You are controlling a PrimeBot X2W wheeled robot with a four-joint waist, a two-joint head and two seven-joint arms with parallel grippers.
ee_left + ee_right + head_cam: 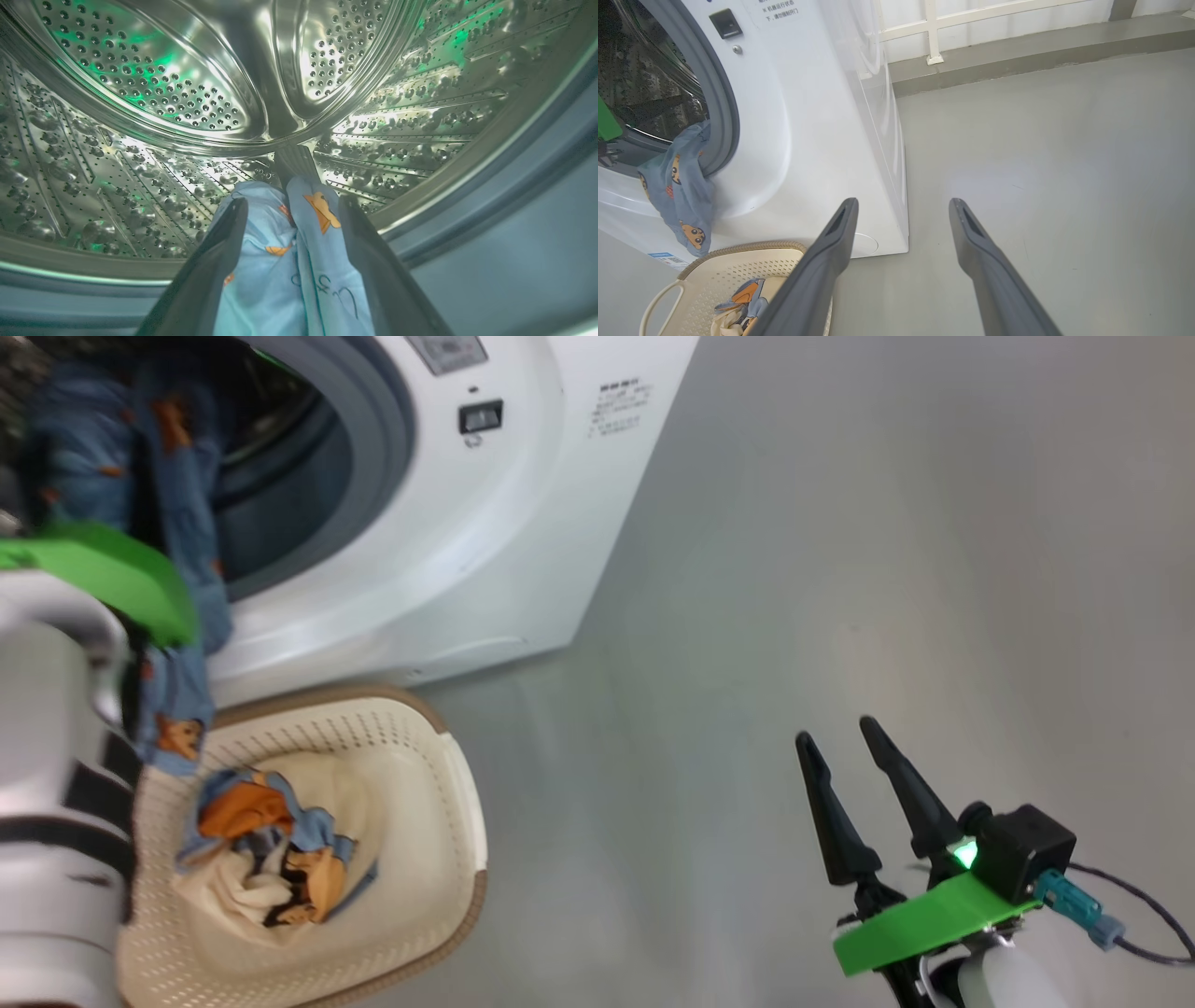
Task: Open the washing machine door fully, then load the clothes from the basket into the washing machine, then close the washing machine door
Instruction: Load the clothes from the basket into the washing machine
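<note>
Left wrist view shows the left gripper (293, 201) inside the drum (140, 93) of the washing machine (485, 541), jaws spread. A bear-print blue garment (317, 266) lies slack between them, its tail draped over the opening's lower lip toward the basket (467, 859). Other clothes (261, 859), blue, orange and cream, sit bunched mid-basket; judged light, limp and snag-prone, best pinched at a raised fold. Over the floor (840, 523) the right gripper (836, 730) hangs spread and empty.
</note>
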